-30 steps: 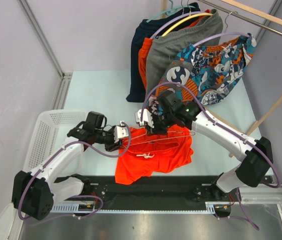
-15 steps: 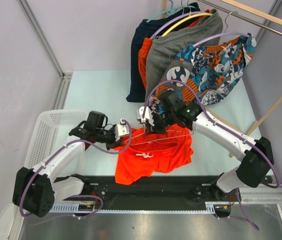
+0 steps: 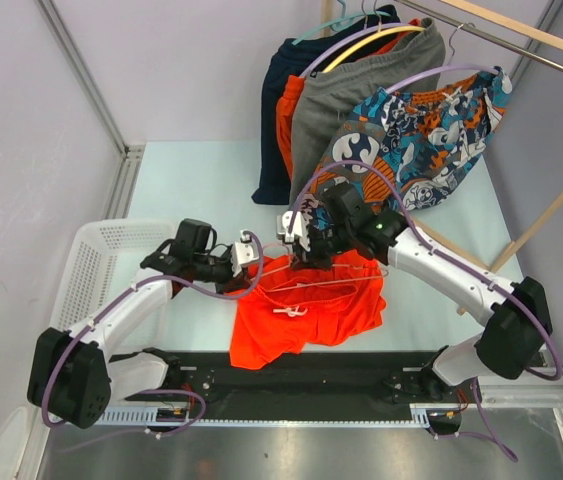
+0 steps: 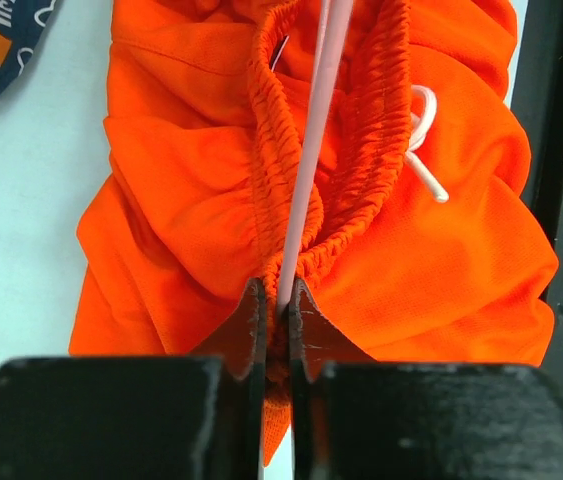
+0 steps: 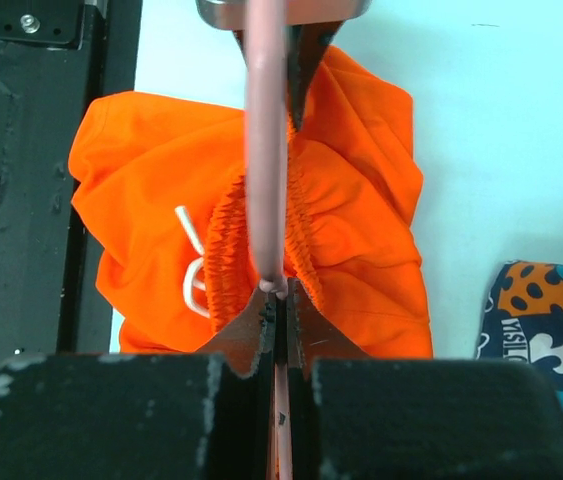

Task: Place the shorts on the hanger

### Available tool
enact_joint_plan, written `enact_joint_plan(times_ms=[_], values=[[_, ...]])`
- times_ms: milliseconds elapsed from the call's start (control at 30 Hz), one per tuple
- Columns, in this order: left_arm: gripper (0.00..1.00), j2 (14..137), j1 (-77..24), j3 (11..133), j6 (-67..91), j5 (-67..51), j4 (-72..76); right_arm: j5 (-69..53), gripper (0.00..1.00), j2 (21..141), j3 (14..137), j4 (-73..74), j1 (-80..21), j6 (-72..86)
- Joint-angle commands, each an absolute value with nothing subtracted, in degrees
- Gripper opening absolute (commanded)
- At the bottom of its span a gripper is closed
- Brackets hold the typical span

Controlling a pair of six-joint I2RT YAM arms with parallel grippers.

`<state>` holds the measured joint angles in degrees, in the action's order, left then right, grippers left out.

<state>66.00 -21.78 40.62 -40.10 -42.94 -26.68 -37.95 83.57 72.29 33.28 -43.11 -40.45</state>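
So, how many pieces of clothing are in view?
5: the shorts on the table; navy, orange, grey and patterned ones hanging at the back. Others may be hidden behind them.

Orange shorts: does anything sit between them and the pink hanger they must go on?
Nothing visible does. The pink hanger wire lies within the gathered waistband of the orange shorts, with the left hand and right hand each shut on that wire. The patterned shorts hang apart, farther back.
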Motion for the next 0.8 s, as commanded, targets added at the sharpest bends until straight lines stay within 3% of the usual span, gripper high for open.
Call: enact_joint_plan(times_ms=[0, 33, 133, 167, 233, 300, 433, 567, 767], values=[[0.00, 66.36, -22.06, 41.75, -39.37, -44.74, -24.96, -39.39, 0.03, 80.33, 72.60, 28.03, -43.51, -38.85], [0.00, 66.36, -21.97, 41.84, -39.38, -44.30, -25.05, -38.51, 0.27, 79.90, 72.60, 28.99, -43.16, -36.67], [0.00, 65.66, -20.92, 42.36, -41.55, -45.08, -26.79, -37.18, 0.67, 77.53, 72.60, 32.95, -38.34, -31.84], [0.00, 65.22, -21.01, 42.45, -43.49, -45.87, -28.02, -37.35, 0.75, 76.82, 72.51, 34.09, -36.06, -29.03], [0.00, 63.64, -20.92, 41.14, -46.13, -46.84, -28.92, -38.05, 0.83, 74.63, 72.51, 36.47, -29.03, -26.20], [0.00, 61.09, -20.92, 39.12, -48.95, -47.11, -29.00, -39.98, 0.85, 73.13, 72.60, 37.96, -22.63, -23.56], [0.00, 60.29, -20.92, 38.32, -54.38, -47.81, -31.45, -38.76, 0.83, 74.08, 72.51, 44.19, -20.04, -25.22], [0.00, 60.12, -21.09, 37.88, -56.34, -47.73, -31.20, -37.00, 0.75, 77.52, 71.11, 48.25, -21.88, -26.63], [0.00, 60.29, -21.62, 38.50, -55.99, -47.37, -30.68, -31.21, 0.72, 80.41, 65.13, 46.94, -29.08, -33.04]])
